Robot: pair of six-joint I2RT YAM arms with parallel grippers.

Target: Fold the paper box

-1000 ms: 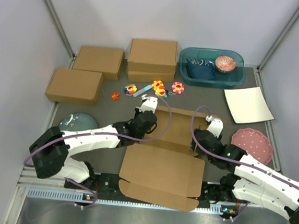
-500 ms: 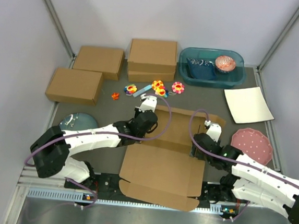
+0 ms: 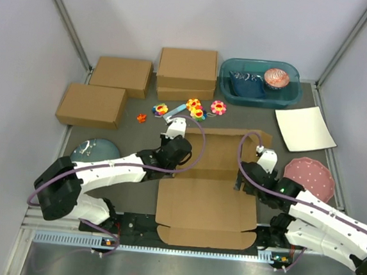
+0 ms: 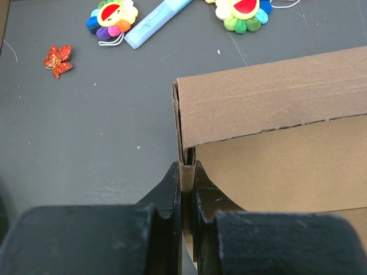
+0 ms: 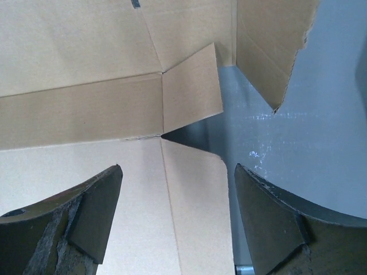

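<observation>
The paper box (image 3: pixel 208 204) is a brown die-cut sheet lying mostly flat in the middle of the mat, its far panel (image 3: pixel 224 151) partly folded up. My left gripper (image 3: pixel 173 156) sits at the box's left far corner, shut on a doubled side flap (image 4: pixel 186 172) that stands upright between its fingers. My right gripper (image 3: pixel 247 180) hangs at the box's right edge, open, with a rounded side flap (image 5: pixel 195 195) lying flat beneath the gap between its fingers (image 5: pixel 92 212). Nothing is held by it.
Four ready-made brown boxes (image 3: pixel 121 74) (image 3: pixel 90 103) (image 3: pixel 186 73) stand at the back left. Small flower toys (image 3: pixel 194 106) and a blue pen (image 4: pixel 157 23) lie behind the box. A teal bin (image 3: pixel 259 83), white sheet (image 3: pixel 304 129), pink plate (image 3: pixel 309 174) and grey-blue bowl (image 3: pixel 95 149) surround it.
The box has swung round square to the table edge and slid a little right. My right gripper has opened wider. The left grip is unchanged.
</observation>
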